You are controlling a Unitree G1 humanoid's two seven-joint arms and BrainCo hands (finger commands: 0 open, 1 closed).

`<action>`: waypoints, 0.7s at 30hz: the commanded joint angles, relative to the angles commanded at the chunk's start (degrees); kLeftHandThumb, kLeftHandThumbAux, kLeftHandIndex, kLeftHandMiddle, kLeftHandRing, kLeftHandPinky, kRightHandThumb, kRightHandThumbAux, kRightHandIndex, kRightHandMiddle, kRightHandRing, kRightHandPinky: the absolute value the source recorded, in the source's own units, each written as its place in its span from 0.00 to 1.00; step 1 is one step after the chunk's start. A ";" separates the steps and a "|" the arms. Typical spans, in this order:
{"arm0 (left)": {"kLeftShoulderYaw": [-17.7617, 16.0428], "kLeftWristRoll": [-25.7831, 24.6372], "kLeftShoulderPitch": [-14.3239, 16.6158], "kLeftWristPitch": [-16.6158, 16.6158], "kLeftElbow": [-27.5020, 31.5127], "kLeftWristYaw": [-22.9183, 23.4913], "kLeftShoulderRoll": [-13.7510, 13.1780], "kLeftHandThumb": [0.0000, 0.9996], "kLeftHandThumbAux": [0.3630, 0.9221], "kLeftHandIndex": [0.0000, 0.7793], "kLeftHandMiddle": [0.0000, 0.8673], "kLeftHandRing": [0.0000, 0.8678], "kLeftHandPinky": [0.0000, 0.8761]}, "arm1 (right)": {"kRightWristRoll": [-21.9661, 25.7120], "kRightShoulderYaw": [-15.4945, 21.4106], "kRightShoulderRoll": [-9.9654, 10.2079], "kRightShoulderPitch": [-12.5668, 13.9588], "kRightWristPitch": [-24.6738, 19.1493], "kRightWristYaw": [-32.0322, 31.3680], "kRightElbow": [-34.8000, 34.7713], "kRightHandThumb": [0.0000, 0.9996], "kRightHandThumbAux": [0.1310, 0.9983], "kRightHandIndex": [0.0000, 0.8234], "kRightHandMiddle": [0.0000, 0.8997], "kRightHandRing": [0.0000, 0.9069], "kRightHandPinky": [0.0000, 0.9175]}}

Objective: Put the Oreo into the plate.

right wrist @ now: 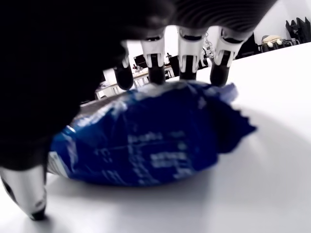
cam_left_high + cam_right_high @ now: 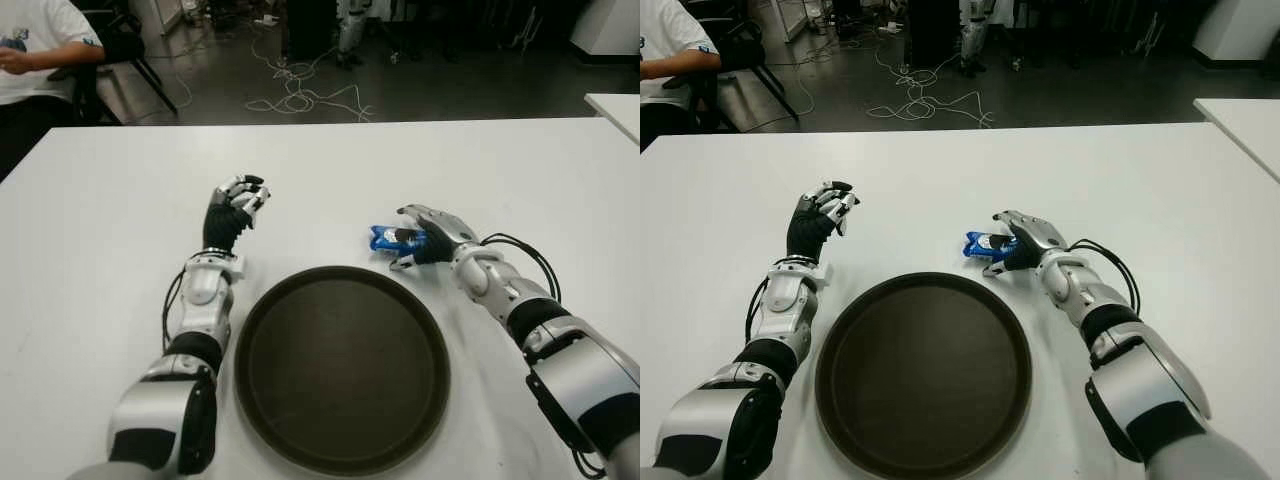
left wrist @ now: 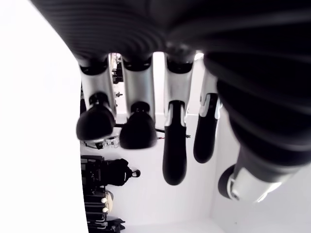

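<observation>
A blue Oreo packet (image 2: 386,238) lies on the white table (image 2: 110,210), just beyond the right rim of the round dark plate (image 2: 340,370). My right hand (image 2: 403,241) is wrapped over it. In the right wrist view its fingers (image 1: 187,53) press on the far top edge of the packet (image 1: 146,141) and the thumb (image 1: 26,191) stands at the near side, with the packet's underside on the table. My left hand (image 2: 240,203) shows to the left of the plate's far rim, its fingers (image 3: 172,145) relaxed and holding nothing.
A seated person (image 2: 35,50) is beyond the table's far left corner. Cables (image 2: 300,95) lie on the floor behind the table. The corner of a second white table (image 2: 615,105) shows at the right.
</observation>
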State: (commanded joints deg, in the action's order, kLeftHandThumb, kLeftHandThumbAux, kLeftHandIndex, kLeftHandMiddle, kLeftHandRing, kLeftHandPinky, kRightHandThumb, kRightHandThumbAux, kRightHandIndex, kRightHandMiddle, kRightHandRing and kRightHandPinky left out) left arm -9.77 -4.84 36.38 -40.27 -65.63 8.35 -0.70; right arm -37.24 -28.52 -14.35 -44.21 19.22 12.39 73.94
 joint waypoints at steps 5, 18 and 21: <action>0.01 0.33 -0.04 -0.32 0.00 -1.07 0.14 0.85 0.55 0.51 0.59 0.92 0.89 | -0.16 -0.12 0.06 0.11 0.35 0.62 0.08 0.00 0.71 0.09 0.18 0.23 0.29; 0.03 0.32 -0.19 0.12 0.01 -1.29 0.22 0.86 0.55 0.51 0.60 0.93 0.89 | 0.10 0.17 0.05 0.54 1.18 1.14 0.11 0.04 0.74 0.20 0.24 0.28 0.32; 0.00 0.25 -0.17 0.02 -0.03 -1.27 0.27 0.86 0.55 0.52 0.60 0.92 0.89 | 0.23 0.24 -0.05 0.57 1.74 0.86 -0.05 0.06 0.76 0.24 0.28 0.30 0.33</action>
State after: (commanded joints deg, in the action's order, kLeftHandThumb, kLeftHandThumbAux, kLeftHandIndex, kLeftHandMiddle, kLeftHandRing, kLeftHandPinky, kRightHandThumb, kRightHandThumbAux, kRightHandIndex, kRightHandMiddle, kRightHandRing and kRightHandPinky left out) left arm -9.77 -4.58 36.21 -40.24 -65.66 7.08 -0.43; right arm -37.01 -28.28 -14.41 -43.64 20.97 13.25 73.89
